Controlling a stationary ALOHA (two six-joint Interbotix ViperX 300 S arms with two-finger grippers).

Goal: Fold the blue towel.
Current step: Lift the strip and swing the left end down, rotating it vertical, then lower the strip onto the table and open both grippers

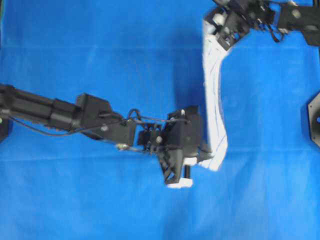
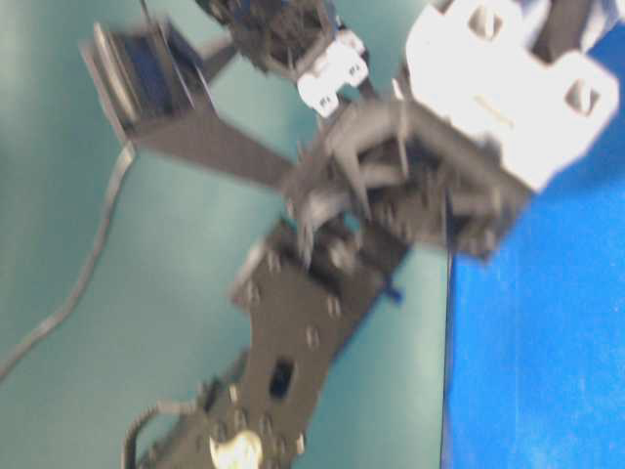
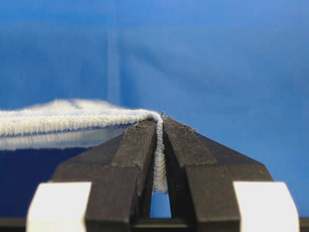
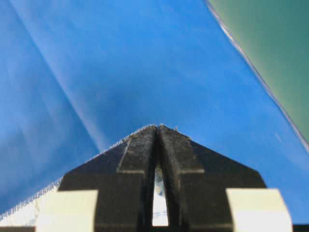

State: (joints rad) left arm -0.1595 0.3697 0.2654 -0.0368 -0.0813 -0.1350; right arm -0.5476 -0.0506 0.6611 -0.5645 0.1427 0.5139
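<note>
Overhead view shows me the towel (image 1: 214,95) bunched into a narrow white strip, strung between my two arms above the blue cloth (image 1: 100,60) that covers the desk. Its upper end meets the right pincer (image 1: 216,25) near the top edge, and its lower end meets the left pincer (image 1: 204,150) near the middle of the frame. A shadow lies on the cloth just left of the strip.

My left wrist camera has the left pincer (image 3: 160,126) clamped tight on the towel (image 3: 72,121): a thin woven edge runs down between the black fingers (image 3: 137,150), and the rest trails off to the left, folded over, with a dark-blue stripe along it.

My right wrist camera has the right pincer (image 4: 158,129) pressed shut too, with a sliver of white towel (image 4: 159,208) showing in the gap low between the fingers (image 4: 181,154) and a stitched hem at lower left. The table-level view is blurred, filled with arm hardware.
</note>
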